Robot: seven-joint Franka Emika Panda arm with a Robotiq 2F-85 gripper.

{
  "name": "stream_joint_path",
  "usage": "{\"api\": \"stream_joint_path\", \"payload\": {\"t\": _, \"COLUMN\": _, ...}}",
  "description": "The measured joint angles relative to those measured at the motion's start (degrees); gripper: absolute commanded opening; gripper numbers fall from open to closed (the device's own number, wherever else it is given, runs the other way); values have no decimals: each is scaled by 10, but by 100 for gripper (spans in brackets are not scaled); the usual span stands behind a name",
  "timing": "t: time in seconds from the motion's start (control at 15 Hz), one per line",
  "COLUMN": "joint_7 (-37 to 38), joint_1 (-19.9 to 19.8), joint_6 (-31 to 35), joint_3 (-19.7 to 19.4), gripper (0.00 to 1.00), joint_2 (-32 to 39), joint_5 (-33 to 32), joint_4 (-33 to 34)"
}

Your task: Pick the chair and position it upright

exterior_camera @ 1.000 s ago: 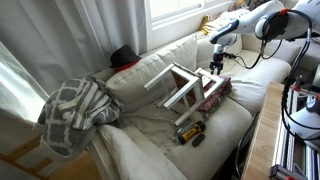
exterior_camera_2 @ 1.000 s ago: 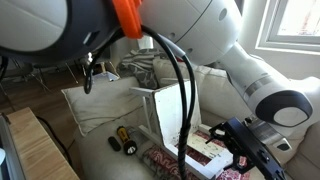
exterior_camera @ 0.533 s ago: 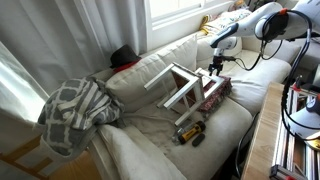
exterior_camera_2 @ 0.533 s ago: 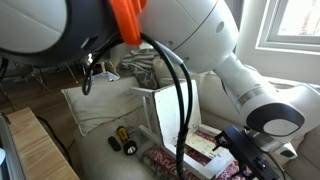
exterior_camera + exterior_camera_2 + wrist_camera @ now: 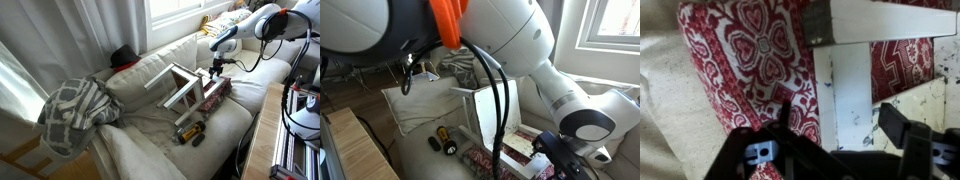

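Observation:
The white chair point(image 5: 180, 86) lies tipped over on the sofa, its legs pointing out, resting on a red patterned cushion point(image 5: 213, 97). It also shows in an exterior view point(image 5: 490, 112). My gripper point(image 5: 215, 70) hangs just above the chair's backrest at the cushion end. In the wrist view a white rail of the chair's backrest point(image 5: 852, 85) runs between my open fingers point(image 5: 838, 118), with the red patterned cushion point(image 5: 745, 55) under it. The fingers straddle the rail without clearly touching it.
A grey plaid blanket point(image 5: 77, 112) is heaped on the sofa arm. A dark and yellow tool point(image 5: 190, 132) lies on the seat in front of the chair, also seen in an exterior view point(image 5: 444, 139). A dark object point(image 5: 123, 56) sits on the sofa back. A wooden table edge point(image 5: 350, 150) stands near.
The gripper has come down slightly towards the chair's backrest. The chair and cushion have not moved.

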Motion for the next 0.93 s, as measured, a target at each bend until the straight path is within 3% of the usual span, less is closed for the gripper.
{"api": "stream_joint_path", "payload": {"t": 0.27, "joint_7": 0, "joint_1": 3, "joint_6": -2, "joint_3": 0, "gripper": 38, "joint_2": -2, "joint_5": -5, "joint_4": -3}}
{"api": "stream_joint_path", "payload": {"t": 0.4, "joint_7": -1, "joint_1": 5, "joint_6": -6, "joint_3": 0, "gripper": 54, "joint_2": -3, "joint_5": -9, "joint_4": -2}}
{"api": "stream_joint_path", "payload": {"t": 0.47, "joint_7": -1, "joint_1": 6, "joint_6": -8, "joint_3": 0, "gripper": 67, "joint_2": -3, "joint_5": -11, "joint_4": -1}}
{"api": "stream_joint_path", "payload": {"t": 0.53, "joint_7": -1, "joint_1": 6, "joint_6": -9, "joint_3": 0, "gripper": 65, "joint_2": -3, "joint_5": -12, "joint_4": 0}}
{"api": "stream_joint_path", "payload": {"t": 0.6, "joint_7": -1, "joint_1": 7, "joint_6": -10, "joint_3": 0, "gripper": 38, "joint_2": -3, "joint_5": -13, "joint_4": 0}}
{"api": "stream_joint_path", "payload": {"t": 0.73, "joint_7": -1, "joint_1": 8, "joint_6": -12, "joint_3": 0, "gripper": 38, "joint_2": -2, "joint_5": -18, "joint_4": -1}}
{"api": "stream_joint_path", "payload": {"t": 0.87, "joint_7": -2, "joint_1": 9, "joint_6": -13, "joint_3": 0, "gripper": 28, "joint_2": -2, "joint_5": -21, "joint_4": -2}}
{"api": "stream_joint_path", "payload": {"t": 0.93, "joint_7": -4, "joint_1": 9, "joint_6": -18, "joint_3": 0, "gripper": 28, "joint_2": -3, "joint_5": -22, "joint_4": 0}}
